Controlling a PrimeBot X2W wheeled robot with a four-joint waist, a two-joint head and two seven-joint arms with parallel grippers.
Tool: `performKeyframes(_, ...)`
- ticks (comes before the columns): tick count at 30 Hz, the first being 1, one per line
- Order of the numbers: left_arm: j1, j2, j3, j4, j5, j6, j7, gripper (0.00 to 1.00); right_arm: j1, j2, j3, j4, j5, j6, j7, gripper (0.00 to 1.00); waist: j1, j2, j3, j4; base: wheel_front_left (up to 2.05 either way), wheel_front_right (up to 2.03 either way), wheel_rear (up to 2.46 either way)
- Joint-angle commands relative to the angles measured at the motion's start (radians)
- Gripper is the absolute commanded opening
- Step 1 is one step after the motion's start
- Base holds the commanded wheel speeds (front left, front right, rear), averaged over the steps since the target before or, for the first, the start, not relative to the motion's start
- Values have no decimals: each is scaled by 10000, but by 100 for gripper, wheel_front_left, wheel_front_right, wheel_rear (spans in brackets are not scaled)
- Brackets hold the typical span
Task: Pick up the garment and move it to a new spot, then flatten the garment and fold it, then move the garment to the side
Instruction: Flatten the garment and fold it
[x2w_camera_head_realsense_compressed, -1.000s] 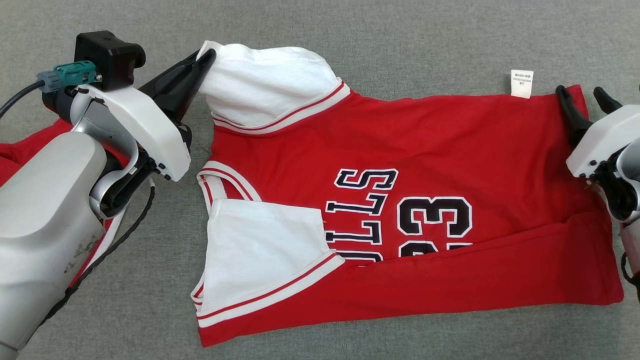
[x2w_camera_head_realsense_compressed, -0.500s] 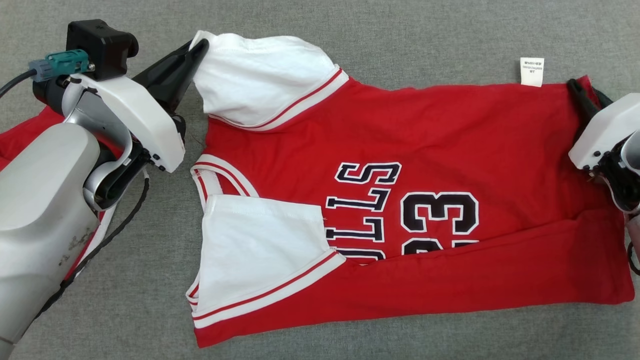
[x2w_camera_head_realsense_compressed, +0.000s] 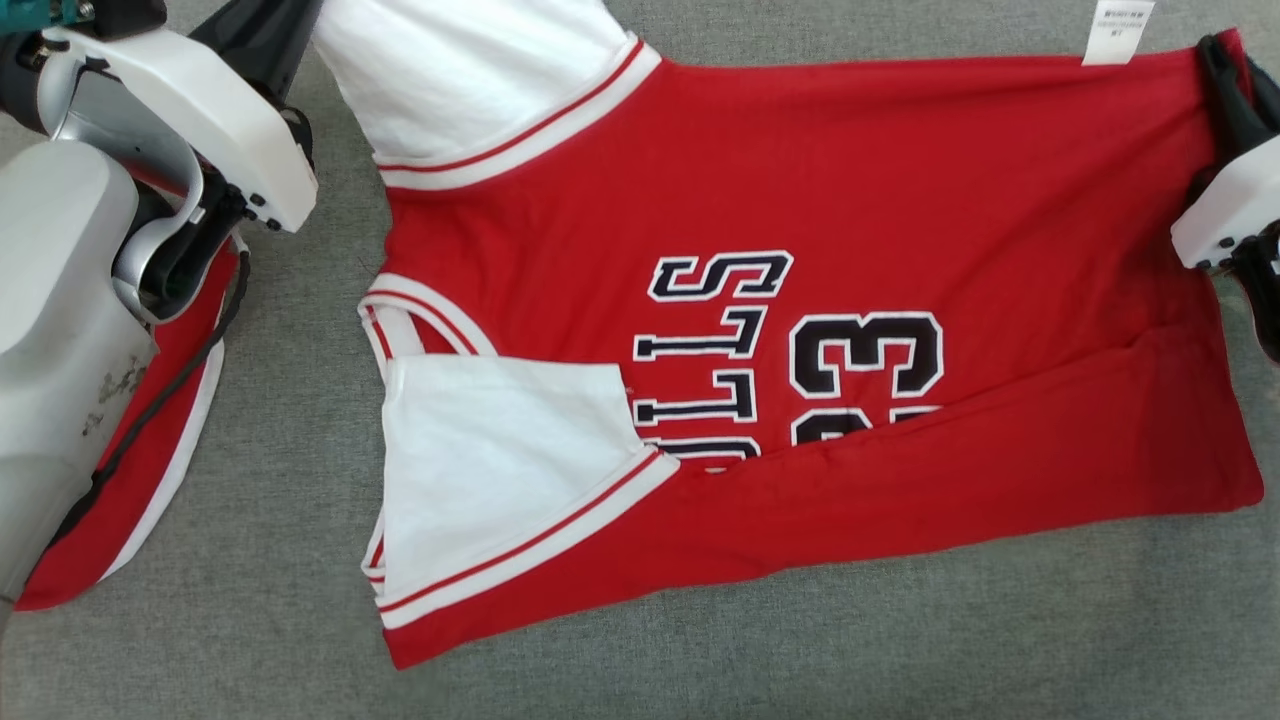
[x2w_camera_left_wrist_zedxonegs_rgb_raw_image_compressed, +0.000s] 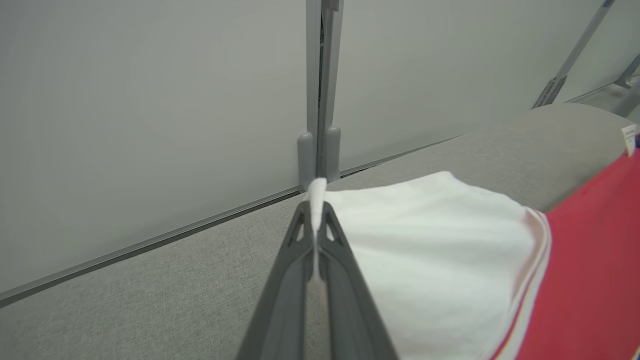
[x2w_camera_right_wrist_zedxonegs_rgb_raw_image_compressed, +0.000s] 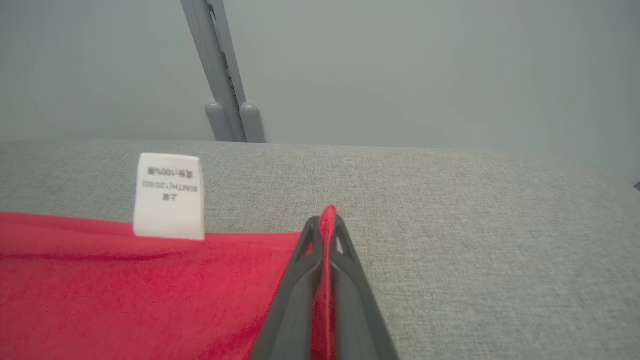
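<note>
One red garment (x2w_camera_head_realsense_compressed: 900, 200) lies spread across the middle of the grey desk (x2w_camera_head_realsense_compressed: 280, 650). It has two white sleeves, a far sleeve (x2w_camera_head_realsense_compressed: 480, 70) at 11 o'clock and a near sleeve (x2w_camera_head_realsense_compressed: 500, 470) at 7 o'clock, and one white label (x2w_camera_head_realsense_compressed: 1118, 30) at 1 o'clock. Two grippers hold it. The left gripper (x2w_camera_left_wrist_zedxonegs_rgb_raw_image_compressed: 314, 210), at 11 o'clock, is clamped on the far sleeve's edge. The right gripper (x2w_camera_right_wrist_zedxonegs_rgb_raw_image_compressed: 326, 225), at 2 o'clock, is pinched on the red hem corner. One other red cloth (x2w_camera_head_realsense_compressed: 150, 450) lies at 8 o'clock.
</note>
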Motion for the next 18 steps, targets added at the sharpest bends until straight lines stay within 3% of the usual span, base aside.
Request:
performKeyframes(1, -226, -17, 40, 151, 69, 43, -83, 0, -183, -34, -22, 123, -103, -21, -178, 0, 0, 0, 40, -28, 0, 0, 0)
performKeyframes(11, -1204, -587, 1, 1603, 560, 14, -1151, 0, -984, 360, 76, 976, -867, -21, -1909, 0, 0, 0, 379, -100, 0, 0, 0)
performKeyframes(18, -544, -588, -310, 1824, 542, -146, -1660, 0, -269, 519, 11, 1074, -776, -21, -2600, 0, 0, 0, -123, -18, 0, 0, 0)
